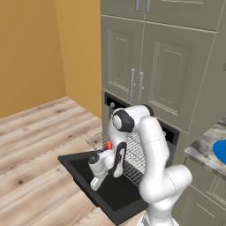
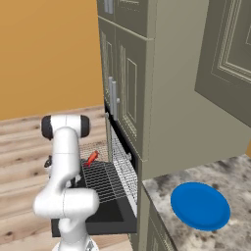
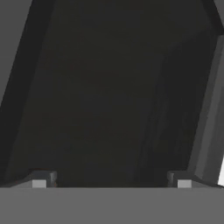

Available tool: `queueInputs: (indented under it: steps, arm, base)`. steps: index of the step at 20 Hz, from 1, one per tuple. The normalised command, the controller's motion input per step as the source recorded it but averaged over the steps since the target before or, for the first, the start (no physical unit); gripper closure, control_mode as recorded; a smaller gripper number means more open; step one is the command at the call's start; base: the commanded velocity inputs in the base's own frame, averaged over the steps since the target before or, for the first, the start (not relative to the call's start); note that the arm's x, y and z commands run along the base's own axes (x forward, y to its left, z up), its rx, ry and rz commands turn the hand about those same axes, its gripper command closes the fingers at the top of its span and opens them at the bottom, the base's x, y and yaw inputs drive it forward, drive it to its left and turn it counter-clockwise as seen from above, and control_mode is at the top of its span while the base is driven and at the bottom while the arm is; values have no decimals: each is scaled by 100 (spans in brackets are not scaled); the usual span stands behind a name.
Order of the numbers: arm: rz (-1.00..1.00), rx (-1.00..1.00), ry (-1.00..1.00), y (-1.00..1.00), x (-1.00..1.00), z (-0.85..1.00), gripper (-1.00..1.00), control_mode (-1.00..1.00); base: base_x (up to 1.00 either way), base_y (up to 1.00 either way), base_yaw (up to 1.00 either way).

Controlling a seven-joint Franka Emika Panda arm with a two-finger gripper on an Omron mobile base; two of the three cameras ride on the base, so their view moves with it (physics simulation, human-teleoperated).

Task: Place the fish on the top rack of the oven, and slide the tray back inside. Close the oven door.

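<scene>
Now | tool (image 1: 95,184) open over oven door (image 1: 114,194) (lowered) | fish (image 1: 107,145) on tray (image 1: 134,161)

Fish (image 1: 107,145) is seated on the pulled-out top rack (image 1: 134,155), above the lowered oven door (image 1: 110,187); plate (image 2: 200,205) is set on the counter (image 2: 230,177) at 3 o'clock.

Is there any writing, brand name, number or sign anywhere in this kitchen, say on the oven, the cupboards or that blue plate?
None: no readable text, number or sign in any view.
The oven's control strip has small knobs but no legible markings.
The oven door, the cabinet doors, the blue plate and the fish are plain.
</scene>
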Motion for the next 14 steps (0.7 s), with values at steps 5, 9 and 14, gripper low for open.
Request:
queueInputs:
  steps: [5,9,14]
  arm:
    - [-1,-5,-10,40,1,-39,-100,-100]
    - [-3,-4,-7,21,9,-40,-100,-100]
    - [-4,-8,-9,24,18,-62,-100,-100]
  base:
    - [0,0,0]
    - [0,0,0]
    - [0,0,0]
